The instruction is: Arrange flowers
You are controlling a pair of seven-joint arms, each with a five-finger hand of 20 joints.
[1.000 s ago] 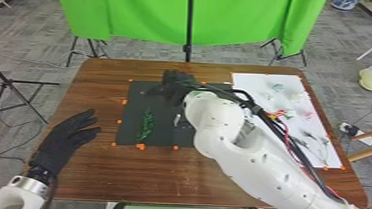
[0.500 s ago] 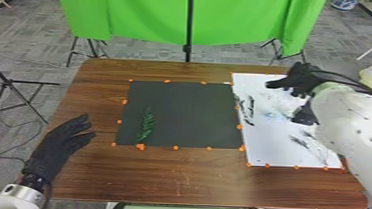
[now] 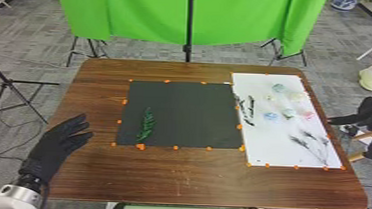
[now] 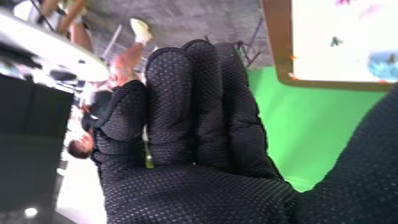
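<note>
In the head view I have my left robot hand (image 3: 58, 147) over the near-left part of the brown counter (image 3: 162, 179), fingers loosely extended and grasping nothing. My right robot hand (image 3: 363, 117) is off the counter's right edge; the right wrist view shows its fingers partly curled. The green leafy sprig (image 3: 147, 125) lies on the left part of the dark mat (image 3: 196, 108). Just beside that, the white sheet (image 3: 270, 143) carries a blue flower (image 3: 271, 116), a pink flower (image 3: 307, 116) and, nearer me, dark wispy stems (image 3: 300, 142).
</note>
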